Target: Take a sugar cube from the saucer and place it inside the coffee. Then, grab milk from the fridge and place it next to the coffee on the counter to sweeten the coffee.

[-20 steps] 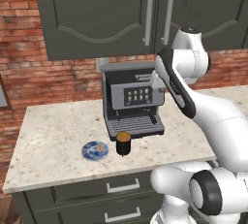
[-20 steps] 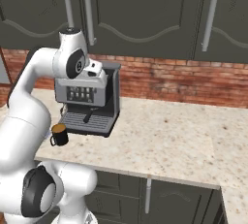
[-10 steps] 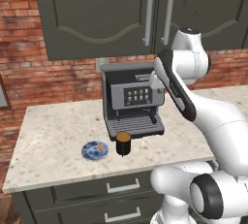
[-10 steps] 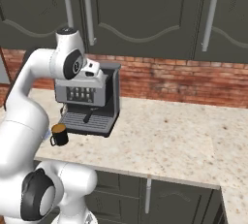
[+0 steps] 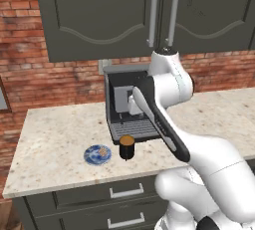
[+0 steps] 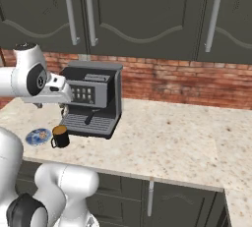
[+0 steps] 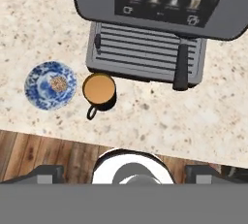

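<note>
Simulated kitchen: red brick wall (image 5: 50, 74), dark cabinets (image 5: 99, 15) with silver bar handles overhead, beige speckled counter (image 5: 55, 134) over dark grey drawers (image 5: 89, 199). Strip of wooden floor (image 7: 48, 150) past the counter's near edge in the hand view.

Against the wall, a black-and-silver coffee machine (image 6: 96, 100), with its ribbed drip tray (image 7: 140, 48) facing the room.

In the hand view, black cup of coffee (image 7: 99, 88) on the counter just in front of the drip tray, near its left corner. Brown surface showing. Handle turned toward seven o'clock. No lump visible in the brown surface.

At nine o'clock of the cup in the same view, just beside it and apart: blue-and-white saucer (image 7: 36, 94). In the middle of the saucer, the sugar cube (image 7: 59, 83), a tiny tan lump lying on the plate, not lifted.

Same layout from the left base view: saucer (image 5: 90, 157) at nine o'clock of the cup (image 5: 127, 147), cube (image 5: 103, 151) on it. From the right base view: saucer (image 6: 34, 136) left of the cup (image 6: 60, 136).

Claw (image 7: 125, 173) high above the counter, looking down on cup and saucer. Finger tips (image 7: 48, 173) far apart at the bottom corners of the hand view: spread wide, nothing between them, nothing gripped.
</note>
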Motion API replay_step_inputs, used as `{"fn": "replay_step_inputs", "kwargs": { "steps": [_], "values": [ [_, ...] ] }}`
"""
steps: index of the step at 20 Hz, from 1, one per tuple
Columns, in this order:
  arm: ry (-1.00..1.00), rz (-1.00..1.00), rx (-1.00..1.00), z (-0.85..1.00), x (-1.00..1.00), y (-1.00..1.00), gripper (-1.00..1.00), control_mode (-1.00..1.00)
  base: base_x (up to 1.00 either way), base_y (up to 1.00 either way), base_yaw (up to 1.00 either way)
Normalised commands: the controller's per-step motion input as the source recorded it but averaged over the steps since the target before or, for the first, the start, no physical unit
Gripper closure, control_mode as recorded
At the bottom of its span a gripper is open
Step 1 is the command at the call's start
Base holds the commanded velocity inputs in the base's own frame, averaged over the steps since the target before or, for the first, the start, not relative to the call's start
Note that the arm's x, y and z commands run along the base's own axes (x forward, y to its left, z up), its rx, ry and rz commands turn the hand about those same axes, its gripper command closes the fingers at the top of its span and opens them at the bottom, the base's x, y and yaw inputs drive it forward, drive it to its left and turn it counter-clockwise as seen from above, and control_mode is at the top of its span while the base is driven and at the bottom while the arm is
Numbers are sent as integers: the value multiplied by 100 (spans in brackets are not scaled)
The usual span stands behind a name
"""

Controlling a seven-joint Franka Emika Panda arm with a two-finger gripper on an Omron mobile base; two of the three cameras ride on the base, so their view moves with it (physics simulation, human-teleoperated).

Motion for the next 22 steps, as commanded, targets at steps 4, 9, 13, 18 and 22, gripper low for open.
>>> {"fn": "replay_step_inputs", "kwargs": {
  "steps": [4,9,13,18,22],
  "values": [
    [5,4,-1,-50,-50,100,-100,-100,0,0,0],
    [12,1,-3,-36,-5,100,-100,-100,0,0,0],
    [18,0,-6,-35,21,100,-100,-100,0,0,0],
    [18,-9,0,-47,45,81,-100,-100,0,0,0],
    [15,-18,0,-53,51,44,-100,-100,0,0,0]
  ]
}}
